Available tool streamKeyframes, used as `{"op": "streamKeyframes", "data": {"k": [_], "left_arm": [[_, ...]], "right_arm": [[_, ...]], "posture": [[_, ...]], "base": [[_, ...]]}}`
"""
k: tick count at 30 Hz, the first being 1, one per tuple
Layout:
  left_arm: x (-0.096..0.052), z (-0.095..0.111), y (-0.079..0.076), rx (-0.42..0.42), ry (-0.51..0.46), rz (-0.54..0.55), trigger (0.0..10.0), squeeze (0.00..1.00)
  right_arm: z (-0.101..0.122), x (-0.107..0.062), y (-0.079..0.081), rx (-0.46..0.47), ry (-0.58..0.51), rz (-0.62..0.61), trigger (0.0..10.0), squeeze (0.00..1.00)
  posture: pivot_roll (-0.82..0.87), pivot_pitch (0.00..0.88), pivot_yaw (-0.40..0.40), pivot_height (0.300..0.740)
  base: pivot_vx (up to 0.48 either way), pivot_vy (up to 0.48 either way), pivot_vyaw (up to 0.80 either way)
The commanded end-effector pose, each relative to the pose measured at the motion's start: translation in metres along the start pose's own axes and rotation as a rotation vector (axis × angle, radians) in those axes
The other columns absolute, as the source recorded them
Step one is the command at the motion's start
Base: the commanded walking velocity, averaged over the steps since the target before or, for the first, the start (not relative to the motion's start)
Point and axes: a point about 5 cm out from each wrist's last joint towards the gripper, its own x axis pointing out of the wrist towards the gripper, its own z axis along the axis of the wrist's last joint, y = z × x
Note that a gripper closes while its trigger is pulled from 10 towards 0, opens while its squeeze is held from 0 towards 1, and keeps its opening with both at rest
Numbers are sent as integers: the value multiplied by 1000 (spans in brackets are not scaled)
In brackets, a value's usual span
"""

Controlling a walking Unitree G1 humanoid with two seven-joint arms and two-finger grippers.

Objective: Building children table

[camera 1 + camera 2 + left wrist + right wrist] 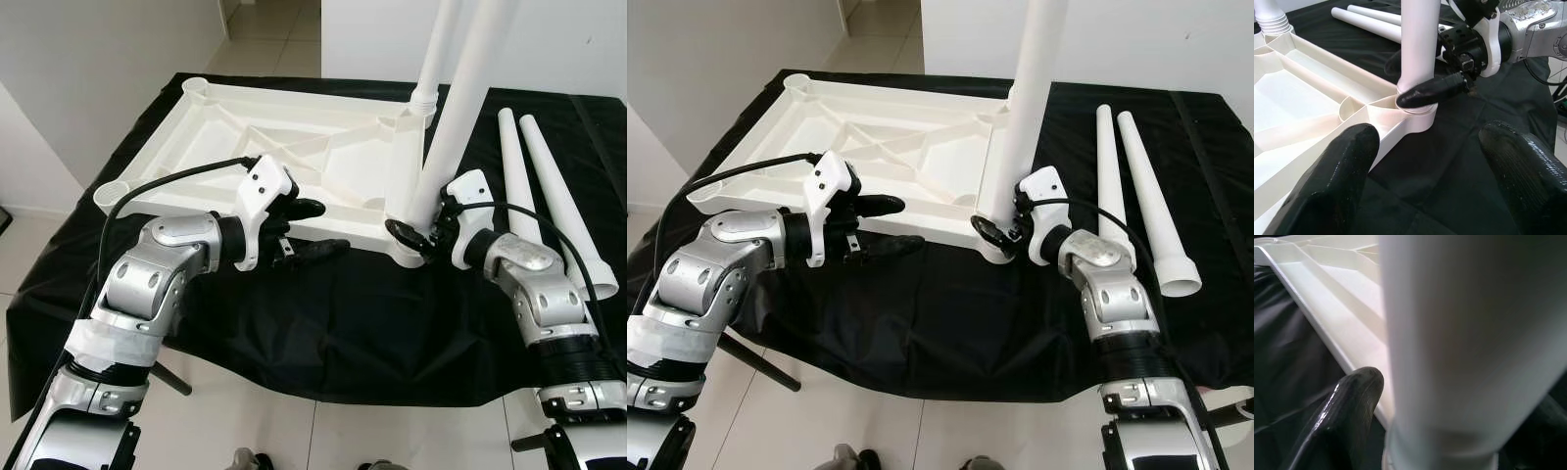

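Nearest the camera, pale floor tiles (323, 431) run under the robot at six o'clock, and the black cloth (323, 333) drapes over the near edge of the work surface, wrinkled and hanging low at seven o'clock. Up on the cloth, the left gripper (312, 228) sits at nine o'clock of the scene's middle, its two black fingers spread apart with nothing between them, hovering just beside the near rim of the tabletop. At three o'clock, the right gripper (997, 231) is open around the base of a white leg (1027, 108), which stands tilted in the near right corner socket of the upturned white tabletop (245, 147); the left wrist view shows one black finger (1432, 90) beside the leg right where it meets the socket. The tabletop lies underside up, ribs showing, spreading from the middle toward eleven o'clock, with open round sockets at its left corners. A second leg (436, 49) stands in the far right corner at one o'clock. Two spare legs (549, 196) lie side by side on the cloth at two o'clock, just beside the right arm. Beyond, a white wall (88, 59) closes in at ten o'clock, and a strip of tiled floor opens at twelve o'clock past the far edge of the cloth.
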Motion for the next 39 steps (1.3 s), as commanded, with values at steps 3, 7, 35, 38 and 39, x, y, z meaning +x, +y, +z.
{"op": "streamKeyframes", "data": {"k": [3,7,35,38,39], "left_arm": [[-1,-2,0,-4,16,22,10000,0],[-2,-2,0,-5,18,22,10000,0],[-3,-5,-1,-13,24,22,10000,0],[-4,-6,0,-14,26,26,10000,0],[-4,-6,0,-14,26,26,10000,0]], "right_arm": [[-1,7,4,-1,9,69,10000,0],[-6,9,7,17,10,76,0,0],[-81,-1,38,325,324,-767,0,0],[-85,-5,46,363,343,-892,0,0],[-85,-5,46,363,343,-892,0,0]], "posture": [[-92,152,99,740],[-92,147,99,740],[-102,151,96,740],[-102,151,96,740],[-102,151,96,740]], "base": [[0,0,0],[0,0,0],[0,0,0],[0,0,0],[0,0,0]]}}
